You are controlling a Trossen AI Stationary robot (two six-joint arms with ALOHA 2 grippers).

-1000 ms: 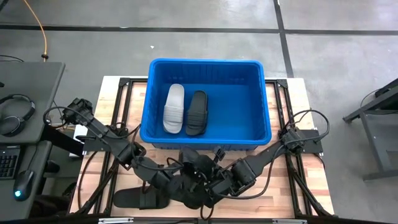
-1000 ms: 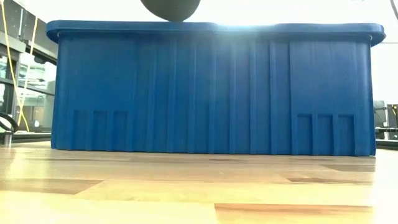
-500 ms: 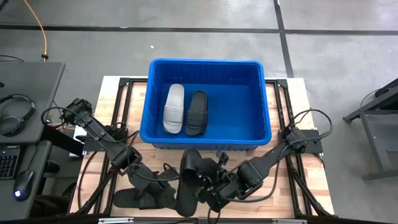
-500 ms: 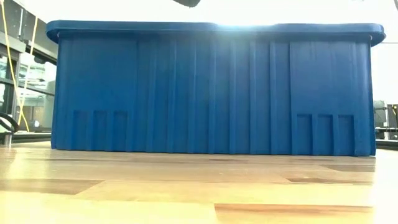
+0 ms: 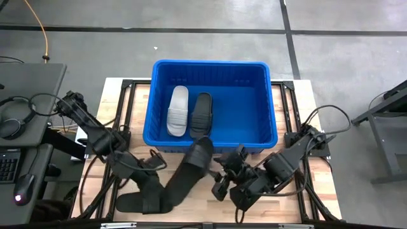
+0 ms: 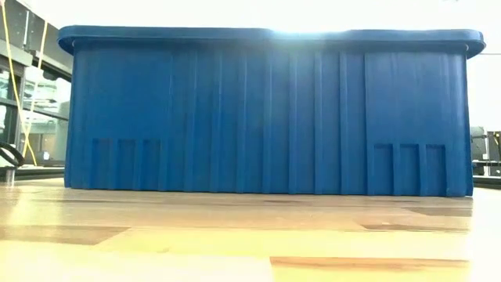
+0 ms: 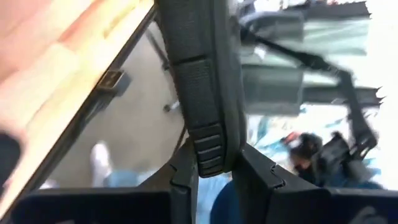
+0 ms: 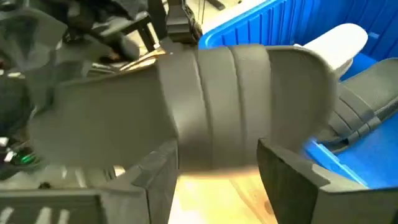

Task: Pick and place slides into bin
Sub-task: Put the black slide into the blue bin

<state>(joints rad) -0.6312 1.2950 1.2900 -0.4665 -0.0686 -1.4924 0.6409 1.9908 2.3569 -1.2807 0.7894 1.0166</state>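
The blue bin stands at the table's far middle, with a light grey slide and a black slide lying flat inside. My left gripper is shut on another black slide, which slants from the gripper up to the bin's near rim. My right gripper hangs open just right of that slide; in its wrist view the fingers stand apart, with the slide lying across in front of them. One more black slide lies on the table at the near left. My left gripper pinches the black slide's near end between its two fingers. The fingers lie along the slide, slanting in from the table's near left. The slide is lifted off the table, tilted, with its far end at the bin's near rim.
The low view shows only the bin's ribbed near wall and bare wood in front of it. A desk with headphones stands left of the table. Bare table shows right of the bin.
My right gripper has opened, let go of the black slide and drawn back up toward the table's right edge. My left gripper has moved toward the left edge and rolled, keeping hold. The slide has swung from the tangle between both grippers, its far end now at the bin's rim.
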